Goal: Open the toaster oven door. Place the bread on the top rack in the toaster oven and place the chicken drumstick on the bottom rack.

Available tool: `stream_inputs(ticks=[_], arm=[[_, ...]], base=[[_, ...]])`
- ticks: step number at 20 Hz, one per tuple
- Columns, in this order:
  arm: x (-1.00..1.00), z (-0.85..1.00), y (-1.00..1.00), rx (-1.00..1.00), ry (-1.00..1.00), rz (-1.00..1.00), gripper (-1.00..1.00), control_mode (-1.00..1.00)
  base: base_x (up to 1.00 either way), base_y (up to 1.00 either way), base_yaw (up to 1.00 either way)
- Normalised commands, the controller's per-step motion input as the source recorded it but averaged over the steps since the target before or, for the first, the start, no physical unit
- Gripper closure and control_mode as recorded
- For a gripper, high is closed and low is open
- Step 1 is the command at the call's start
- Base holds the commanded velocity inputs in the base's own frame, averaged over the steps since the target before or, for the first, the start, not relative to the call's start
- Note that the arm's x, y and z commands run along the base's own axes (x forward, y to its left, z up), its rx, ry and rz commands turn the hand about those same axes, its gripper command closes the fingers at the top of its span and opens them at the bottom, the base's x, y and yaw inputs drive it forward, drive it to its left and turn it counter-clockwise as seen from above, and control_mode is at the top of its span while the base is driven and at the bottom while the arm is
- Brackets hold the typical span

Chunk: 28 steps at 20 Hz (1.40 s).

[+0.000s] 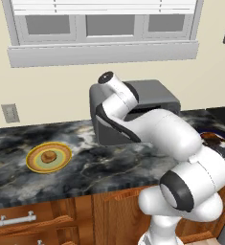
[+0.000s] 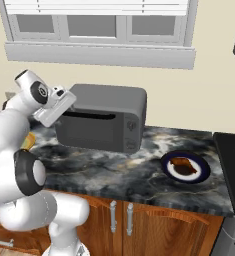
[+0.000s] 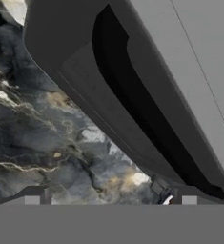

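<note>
The dark grey toaster oven (image 2: 106, 107) stands at the back of the marble counter, its door (image 2: 89, 131) shut and the thin black handle (image 2: 91, 115) along the door's top. My gripper (image 2: 59, 111) hovers open just in front of the oven's upper left corner. In the hand view its fingertips (image 3: 32, 198) stand wide apart, and the handle (image 3: 147, 114) runs diagonally ahead of them without touching. The bread (image 1: 48, 156) lies on a yellow plate (image 1: 35, 162) to the oven's left. The chicken drumstick (image 2: 183, 164) lies on a dark blue plate (image 2: 203, 172) to its right.
A black stove top (image 2: 234, 165) borders the counter at the right. A window sill (image 2: 99, 54) juts out above the oven. Bare marble counter (image 2: 119, 170) lies in front of the oven, wooden cabinet doors (image 2: 139, 225) below. A wall outlet (image 1: 9, 113) sits at the left.
</note>
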Motion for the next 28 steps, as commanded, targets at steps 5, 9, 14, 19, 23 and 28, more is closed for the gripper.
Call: stream_inputs(ticks=[5,9,14,19,23,28], arm=[[0.17,-0.17,0.00,-0.04,0.00,0.01,-1.00,-1.00],[0.21,-0.18,0.00,-0.04,-0.01,0.03,-1.00,-1.00],[0.21,-0.08,0.00,0.00,0.00,0.06,-1.00,-1.00],[0.18,-0.05,0.00,-0.02,0.00,0.08,-1.00,-1.00],[0.17,-0.06,0.00,-0.05,0.00,0.03,-1.00,-1.00],[0.14,-0.13,0.00,-0.06,0.01,0.01,-1.00,-1.00]], base=[[0.00,0.00,0.00],[0.00,0.00,0.00],[0.00,0.00,0.00],[0.00,0.00,0.00],[0.00,0.00,0.00],[0.00,0.00,0.00]])
